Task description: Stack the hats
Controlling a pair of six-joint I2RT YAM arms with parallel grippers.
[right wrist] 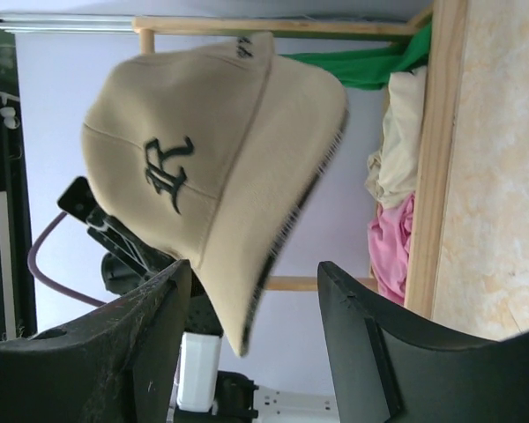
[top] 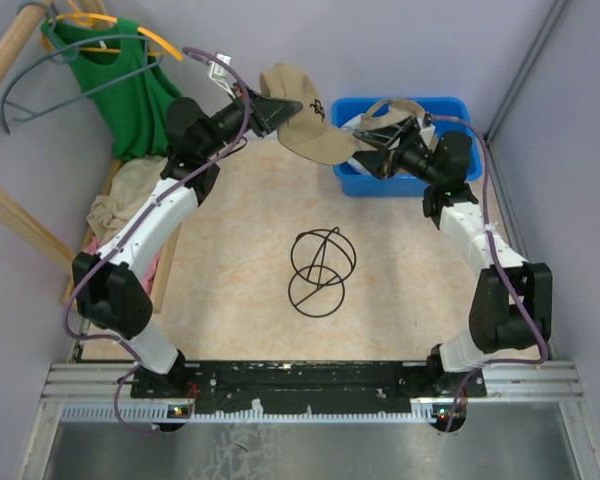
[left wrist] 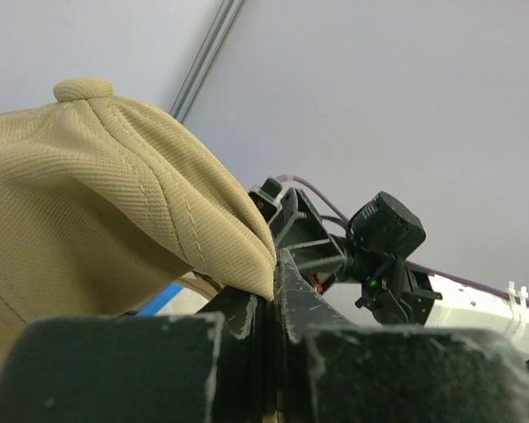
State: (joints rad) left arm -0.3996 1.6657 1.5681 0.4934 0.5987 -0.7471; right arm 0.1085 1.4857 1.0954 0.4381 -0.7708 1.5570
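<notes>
My left gripper (top: 268, 106) is shut on the rim of a tan cap (top: 305, 122) with a dark embroidered logo and holds it in the air at the back of the table. In the left wrist view the cap's crown (left wrist: 115, 220) hangs from the closed jaws of the left gripper (left wrist: 273, 286). My right gripper (top: 377, 152) is open just right of the cap, over the blue bin (top: 460, 112). In the right wrist view the cap's brim (right wrist: 212, 150) dips between the spread fingers of the right gripper (right wrist: 256, 330). Another tan hat (top: 400, 108) lies in the bin, partly hidden. The black and white hats are out of view.
A dark wire-frame sphere (top: 320, 270) lies mid-table. A green top (top: 130, 85) hangs on a hanger at the back left above a wooden rack (top: 170, 260) holding beige cloth (top: 130, 190) and pink cloth (right wrist: 390, 247).
</notes>
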